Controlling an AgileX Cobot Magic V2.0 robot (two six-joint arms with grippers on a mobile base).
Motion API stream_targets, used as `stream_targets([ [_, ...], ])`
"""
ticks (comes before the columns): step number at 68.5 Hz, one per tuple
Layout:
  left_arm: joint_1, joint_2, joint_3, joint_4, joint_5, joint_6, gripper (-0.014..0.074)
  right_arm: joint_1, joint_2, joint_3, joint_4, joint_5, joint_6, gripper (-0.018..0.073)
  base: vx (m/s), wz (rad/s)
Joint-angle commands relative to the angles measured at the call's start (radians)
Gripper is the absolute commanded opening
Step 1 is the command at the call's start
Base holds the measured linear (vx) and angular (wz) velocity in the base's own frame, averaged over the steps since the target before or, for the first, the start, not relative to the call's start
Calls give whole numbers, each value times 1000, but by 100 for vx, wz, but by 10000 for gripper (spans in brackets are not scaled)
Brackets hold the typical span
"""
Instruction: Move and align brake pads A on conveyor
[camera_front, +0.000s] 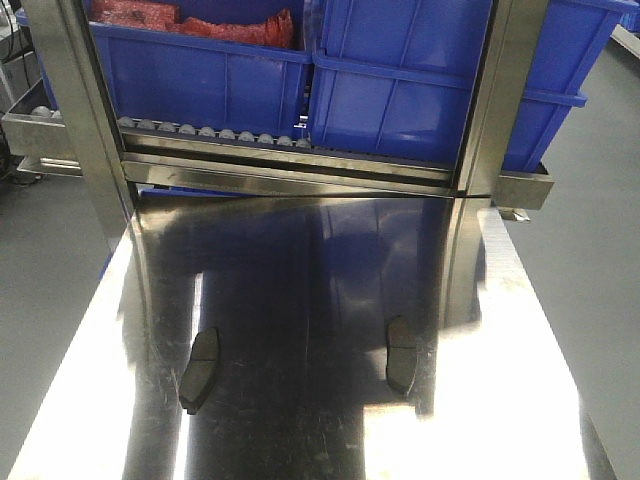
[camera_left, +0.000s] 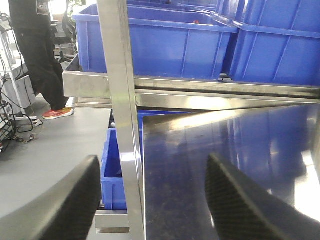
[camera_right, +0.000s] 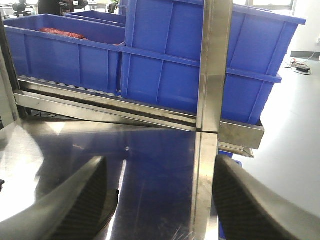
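A shiny steel table (camera_front: 330, 440) spreads out below and in front of the left gripper (camera_left: 150, 200) and the right gripper (camera_right: 160, 200), with bright light shining off it. Ahead of both, big blue bins (camera_front: 400, 90) sit on a steel rack (camera_front: 300, 170) with little rollers (camera_front: 200, 133). Left of the left gripper is grey floor (camera_left: 45, 150), where a person (camera_left: 30, 50) in red shoes stands near some cables (camera_left: 15, 130).

We log one carrying surface: a polished steel tabletop (camera_front: 300, 445), mirror-bright, with blue reflections across its far half. Two brake pads A (camera_front: 200, 357) (camera_front: 401, 354) lie flat on it, well apart, left and right of centre. Both are dark grey. The left one is tilted slightly and the right one lies nearly straight.
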Motion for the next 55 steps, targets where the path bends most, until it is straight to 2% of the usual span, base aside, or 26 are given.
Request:
stream_targets([
  [1,0,14,-26,-8,-69,-1,451,-2,11,-23,-10,-73,-9,442,0,0],
  [55,0,14,-26,-8,-73,-2,451,-2,11,-23,-10,-73,-9,442,0,0],
])
